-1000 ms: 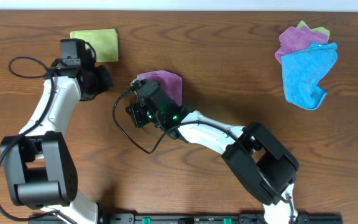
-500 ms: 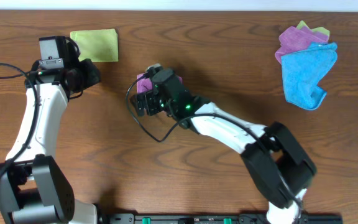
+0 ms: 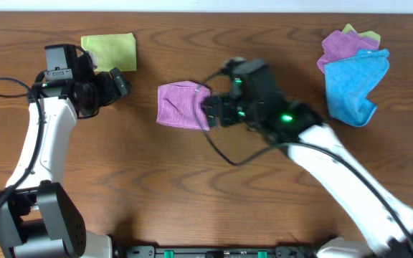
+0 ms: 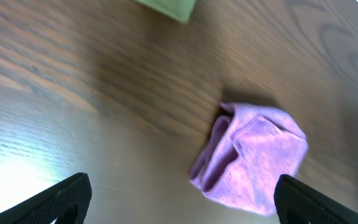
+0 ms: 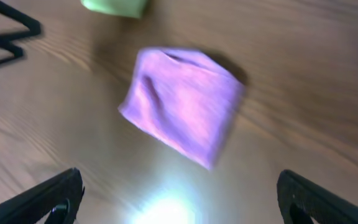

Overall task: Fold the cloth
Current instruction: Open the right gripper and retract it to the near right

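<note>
1. The purple cloth (image 3: 183,104) lies on the wooden desk (image 3: 192,193) a little left of centre, doubled over into a rough square with a soft, rumpled fold along one side.
2. The right gripper (image 3: 209,112) is at the cloth's right edge in the overhead view. Its own camera is blurred, but it shows both fingers (image 5: 55,196) spread wide with nothing between them and the cloth (image 5: 182,115) lying flat ahead of them.
3. The left gripper (image 3: 120,84) is well to the left of the cloth, apart from it. Its fingers (image 4: 64,196) are also wide open and empty, and its wrist camera looks across bare wood to the cloth (image 4: 253,155).
4. A folded green cloth (image 3: 110,51) sits flat near the desk's far left corner, just beyond the left arm.
5. At the far right is a loose heap – a blue cloth (image 3: 355,84) in front, overlapping another purple one (image 3: 339,46) with a green edge behind it.
</note>
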Robot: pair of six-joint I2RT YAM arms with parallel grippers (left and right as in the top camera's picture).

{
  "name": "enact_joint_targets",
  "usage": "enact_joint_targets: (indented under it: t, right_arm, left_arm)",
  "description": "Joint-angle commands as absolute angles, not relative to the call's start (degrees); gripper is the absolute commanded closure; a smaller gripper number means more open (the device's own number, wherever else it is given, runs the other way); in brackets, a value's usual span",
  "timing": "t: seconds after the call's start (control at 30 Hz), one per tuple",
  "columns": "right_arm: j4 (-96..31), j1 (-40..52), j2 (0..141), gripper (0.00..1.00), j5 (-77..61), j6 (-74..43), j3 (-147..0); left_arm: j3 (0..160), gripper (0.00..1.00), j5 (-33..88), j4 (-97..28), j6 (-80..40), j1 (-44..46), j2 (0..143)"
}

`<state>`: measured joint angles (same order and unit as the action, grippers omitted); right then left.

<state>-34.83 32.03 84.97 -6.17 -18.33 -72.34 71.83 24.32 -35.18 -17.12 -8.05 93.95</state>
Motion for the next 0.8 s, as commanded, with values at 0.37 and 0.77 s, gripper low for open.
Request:
enact_joint_targets:
  t: [0.37,0.77]
  right_arm:
    - [-37.4,26.4,47.0,0.01,-1.1,-22.6,-40.9]
    - [-40.5,26.3,16.9,0.01,-0.1,-35.2,-24.3]
  left_arm:
    - [68.8,0.05,31.6,-35.0,-22.5,-8.1,92.7]
    - [58.3,0.05,37.6,-24.1,-31.4,-6.3,92.9]
